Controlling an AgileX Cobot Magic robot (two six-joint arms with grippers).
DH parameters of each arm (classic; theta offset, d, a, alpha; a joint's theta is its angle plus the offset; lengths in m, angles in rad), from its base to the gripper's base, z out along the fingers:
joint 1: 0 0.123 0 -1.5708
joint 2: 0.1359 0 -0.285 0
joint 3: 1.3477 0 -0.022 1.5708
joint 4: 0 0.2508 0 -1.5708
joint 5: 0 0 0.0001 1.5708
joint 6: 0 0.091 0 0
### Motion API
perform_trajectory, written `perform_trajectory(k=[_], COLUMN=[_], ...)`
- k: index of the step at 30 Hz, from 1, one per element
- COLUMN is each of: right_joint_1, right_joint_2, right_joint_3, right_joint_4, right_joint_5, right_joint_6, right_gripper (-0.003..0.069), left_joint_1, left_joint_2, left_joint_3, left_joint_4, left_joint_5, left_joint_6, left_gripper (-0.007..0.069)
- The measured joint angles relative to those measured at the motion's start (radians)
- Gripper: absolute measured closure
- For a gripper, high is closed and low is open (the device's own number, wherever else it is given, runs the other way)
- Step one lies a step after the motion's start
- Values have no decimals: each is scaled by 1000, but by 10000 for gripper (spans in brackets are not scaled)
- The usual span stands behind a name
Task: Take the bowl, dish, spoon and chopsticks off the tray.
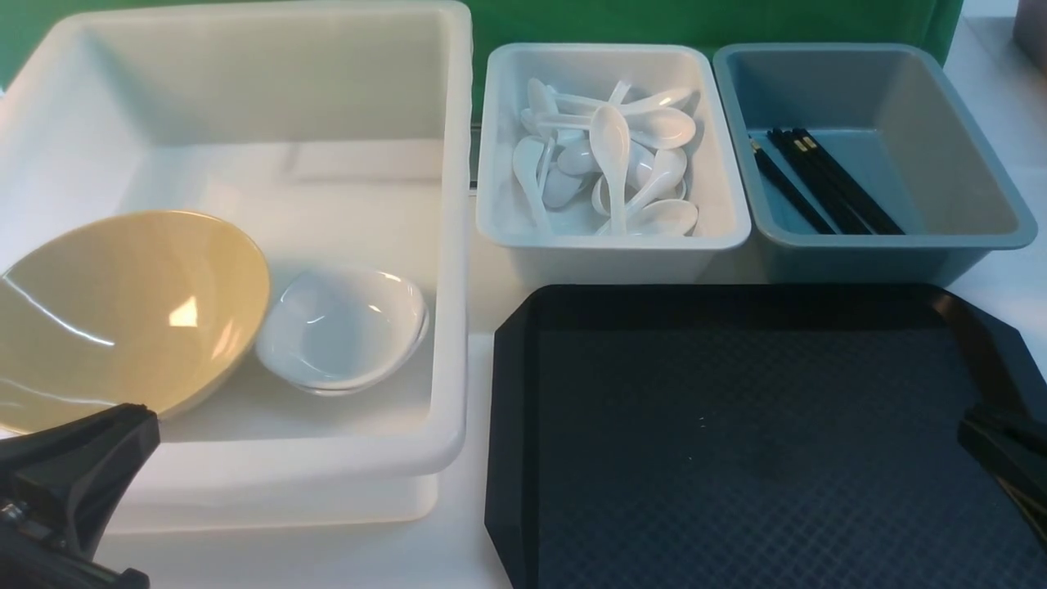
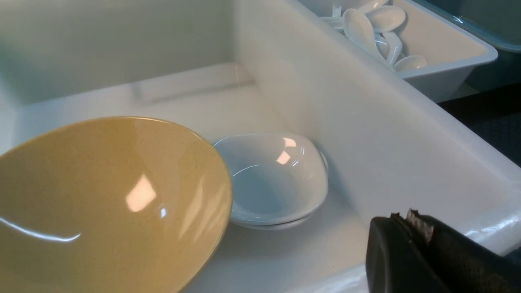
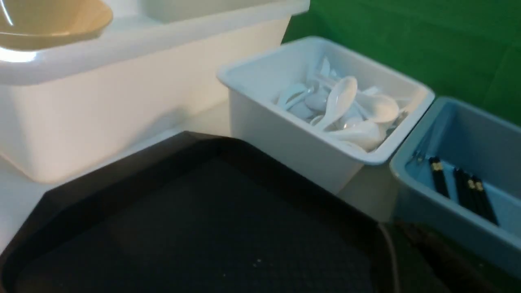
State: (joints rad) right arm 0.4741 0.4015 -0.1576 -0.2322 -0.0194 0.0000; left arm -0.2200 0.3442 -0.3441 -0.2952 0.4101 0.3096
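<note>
The bowl is cut off by the front view's left edge, and its near rim is hidden behind the left gripper. Only an edge of the right gripper is seen there; its jaws are blurred in the right wrist view. The tray is cropped below.
</note>
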Motion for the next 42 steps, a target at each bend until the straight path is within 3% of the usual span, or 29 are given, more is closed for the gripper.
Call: perform_trajectory(k=[7,12,16,23,42], right_joint_1=[-188,-348,-474,-490,-490], right_joint_2=[-268,-398,-412,-413,-413], right_joint_3=[128,184,185,185,185], right_joint_4=[153,179,184,184,185], right_joint_5=[8,40,165,333,339], right_joint_6=[-11,80,148,161,163], right_gripper=[605,605,605,605,596], left_joint_1=[0,0,0,0,0], left_joint_2=[0,0,0,0,0], left_joint_3=[0,0,0,0,0], left_joint_4=[0,0,0,0,0], left_joint_5=[20,21,24,28,28], left_joint_6=[1,1,1,1,1], left_gripper=[638,638,638,639,640])
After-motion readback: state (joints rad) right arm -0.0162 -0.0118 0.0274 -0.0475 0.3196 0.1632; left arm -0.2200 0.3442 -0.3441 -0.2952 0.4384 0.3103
